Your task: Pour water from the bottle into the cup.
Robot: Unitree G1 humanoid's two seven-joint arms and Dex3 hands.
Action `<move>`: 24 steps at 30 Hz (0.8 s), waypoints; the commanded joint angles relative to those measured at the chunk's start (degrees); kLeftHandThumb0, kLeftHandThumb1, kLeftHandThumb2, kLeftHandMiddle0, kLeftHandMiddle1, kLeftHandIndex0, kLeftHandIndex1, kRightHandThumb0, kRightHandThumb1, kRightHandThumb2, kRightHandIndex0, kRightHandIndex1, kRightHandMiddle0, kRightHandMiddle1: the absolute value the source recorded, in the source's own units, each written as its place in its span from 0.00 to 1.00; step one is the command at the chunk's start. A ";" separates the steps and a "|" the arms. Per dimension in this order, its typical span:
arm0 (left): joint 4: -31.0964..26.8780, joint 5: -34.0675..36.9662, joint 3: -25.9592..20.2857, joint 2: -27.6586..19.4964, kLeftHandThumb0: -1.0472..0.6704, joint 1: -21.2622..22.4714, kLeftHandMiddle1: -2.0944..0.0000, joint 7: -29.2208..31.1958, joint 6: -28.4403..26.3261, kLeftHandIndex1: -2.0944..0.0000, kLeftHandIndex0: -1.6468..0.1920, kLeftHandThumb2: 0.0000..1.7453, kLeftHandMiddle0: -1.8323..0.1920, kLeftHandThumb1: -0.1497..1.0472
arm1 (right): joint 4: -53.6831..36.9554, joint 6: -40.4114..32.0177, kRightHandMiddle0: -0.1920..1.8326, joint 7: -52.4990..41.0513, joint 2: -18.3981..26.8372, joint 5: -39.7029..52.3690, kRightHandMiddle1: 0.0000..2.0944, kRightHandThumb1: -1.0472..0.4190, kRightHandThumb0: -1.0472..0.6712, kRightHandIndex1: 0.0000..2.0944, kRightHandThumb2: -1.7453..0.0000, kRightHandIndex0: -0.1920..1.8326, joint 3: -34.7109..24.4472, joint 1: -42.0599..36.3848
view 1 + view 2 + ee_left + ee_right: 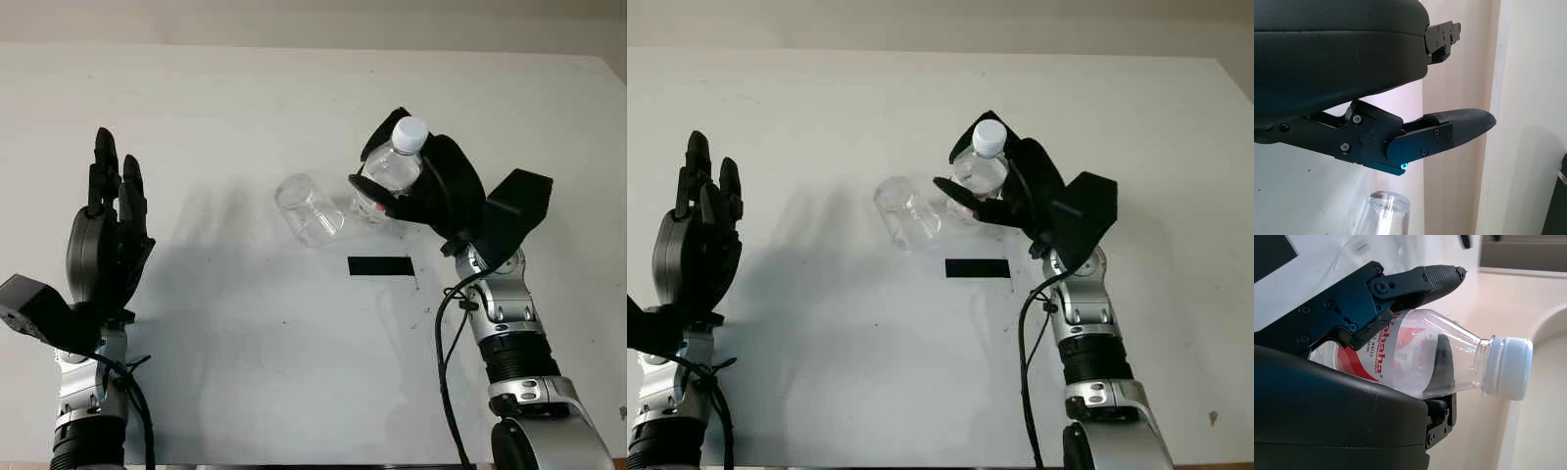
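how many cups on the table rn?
1. A clear cup lies on its side near the table's middle, just left of the bottle gripped in the right hand. The left hand is open, raised at the left. Nothing visible could hide another.

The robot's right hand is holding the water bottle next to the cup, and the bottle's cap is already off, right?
Not quite. The right hand does hold the bottle beside the clear cup, but the white cap is on the bottle's neck. The right wrist view shows it plainly. The left hand is open, raised at the table's left side.
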State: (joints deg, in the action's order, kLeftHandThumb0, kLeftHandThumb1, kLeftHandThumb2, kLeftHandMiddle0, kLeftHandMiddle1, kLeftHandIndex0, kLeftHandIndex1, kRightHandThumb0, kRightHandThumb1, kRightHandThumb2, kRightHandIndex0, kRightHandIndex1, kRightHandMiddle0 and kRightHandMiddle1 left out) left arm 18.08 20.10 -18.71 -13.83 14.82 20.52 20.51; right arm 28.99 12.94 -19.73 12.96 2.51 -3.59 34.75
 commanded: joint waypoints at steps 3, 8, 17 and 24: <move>0.05 0.25 0.17 0.79 0.21 -1.29 1.00 0.09 0.26 1.00 1.00 0.37 1.00 1.00 | 2.24 1.02 0.75 0.10 1.00 -1.12 1.00 0.00 0.43 1.00 0.78 0.80 0.68 1.96; -0.53 0.21 0.27 0.83 0.21 -1.48 1.00 -0.10 0.03 1.00 1.00 0.37 1.00 1.00 | 3.53 -0.71 0.67 0.96 1.07 -1.95 1.00 0.00 0.41 1.00 0.79 0.75 1.04 2.40; 0.01 0.30 0.21 0.80 0.21 -1.46 1.00 0.06 0.22 1.00 1.00 0.37 1.00 1.00 | 6.24 -4.73 0.06 -3.46 1.39 0.24 0.92 0.00 0.34 0.95 0.90 0.08 0.96 3.32; 0.16 0.59 0.11 0.78 0.21 -1.61 1.00 0.50 0.42 1.00 1.00 0.37 1.00 1.00 | 6.10 -4.16 0.01 -6.11 3.11 -1.17 0.31 0.00 0.25 0.27 0.90 0.00 2.51 2.17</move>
State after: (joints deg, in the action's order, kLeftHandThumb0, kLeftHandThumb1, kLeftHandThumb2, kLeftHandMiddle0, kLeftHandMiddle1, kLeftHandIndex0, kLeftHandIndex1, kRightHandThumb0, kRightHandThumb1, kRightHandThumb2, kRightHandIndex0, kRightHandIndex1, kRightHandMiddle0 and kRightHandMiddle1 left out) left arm 17.76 20.35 -18.64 -13.72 14.51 20.64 20.50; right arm 35.78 8.25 -25.69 15.40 1.58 -1.33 38.17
